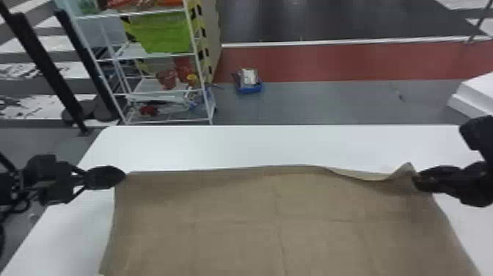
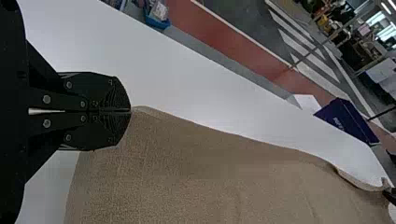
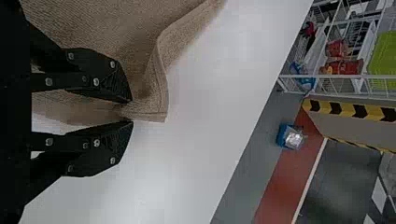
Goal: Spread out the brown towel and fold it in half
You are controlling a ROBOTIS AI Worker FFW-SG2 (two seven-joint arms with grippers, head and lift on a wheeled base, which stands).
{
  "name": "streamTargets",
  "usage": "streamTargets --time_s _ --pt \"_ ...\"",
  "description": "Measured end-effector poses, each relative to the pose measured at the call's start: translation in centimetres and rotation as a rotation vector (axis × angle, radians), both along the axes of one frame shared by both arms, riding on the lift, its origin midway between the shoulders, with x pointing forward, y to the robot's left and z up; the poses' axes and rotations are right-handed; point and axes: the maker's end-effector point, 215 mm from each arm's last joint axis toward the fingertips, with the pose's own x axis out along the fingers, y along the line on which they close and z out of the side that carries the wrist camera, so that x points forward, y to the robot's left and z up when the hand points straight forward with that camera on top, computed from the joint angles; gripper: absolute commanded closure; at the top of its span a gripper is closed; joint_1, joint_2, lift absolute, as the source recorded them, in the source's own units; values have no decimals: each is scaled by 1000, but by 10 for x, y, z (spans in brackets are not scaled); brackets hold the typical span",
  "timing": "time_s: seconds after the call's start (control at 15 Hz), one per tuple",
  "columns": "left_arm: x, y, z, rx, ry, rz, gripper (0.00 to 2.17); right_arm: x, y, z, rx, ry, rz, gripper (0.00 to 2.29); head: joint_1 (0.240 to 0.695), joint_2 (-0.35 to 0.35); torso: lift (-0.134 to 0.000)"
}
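1. Taking the head view as a clock face, with 12 at the table's far side, the brown towel (image 1: 278, 220) spreads wide over the white table (image 1: 183, 146), from its middle down to 6 o'clock, past the bottom edge.
2. The left gripper (image 1: 124, 177) comes in at about 9 o'clock and is at the towel's far corner on that side. In the left wrist view, the left gripper (image 2: 130, 111) has its fingers pressed together on that corner, pinching it; in the head view the cloth runs from its tips between 3 and 6 o'clock.
3. The right gripper (image 1: 415, 180) comes in at about 3 o'clock, at the opposite far corner. In the right wrist view, the right gripper (image 3: 132, 112) has its fingers mostly closed, with cloth showing in the gap between them.
4. From the right gripper's tips in the head view, the towel lies between 6 and 9 o'clock, with a small raised peak at 11 o'clock, just beside them.
5. The towel's far edge waves and turns up toward that peak; faint creases cross its middle.
6. Beyond the table, seen from the towel's middle, a white rack (image 1: 165, 56) stands at 11 o'clock and a blue bin (image 1: 250, 89) sits on the floor near 12.
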Motion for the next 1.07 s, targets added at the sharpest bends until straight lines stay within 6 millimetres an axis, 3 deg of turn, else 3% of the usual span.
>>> streamTargets --time_s 0.4,0.6,0.73,0.87,1.07 --pt "-39 25 15 -18 -60 2 1521 -59 -16 19 0 -41 58 853 695 138 -124" --pt "-61 38 21 -7 -90 0 1521 -77 -27 23 9 -49 57 846 695 151 -124" --pt "-67 40 20 2 -92 -8 1521 -75 -31 26 6 -58 46 826 695 149 -124" --pt "-67 35 18 3 -89 -21 1521 -61 -31 27 8 -55 12 515 695 144 -124" --pt "-62 24 15 3 -84 -44 1521 -34 -25 24 28 -29 -51 512 695 130 -124"
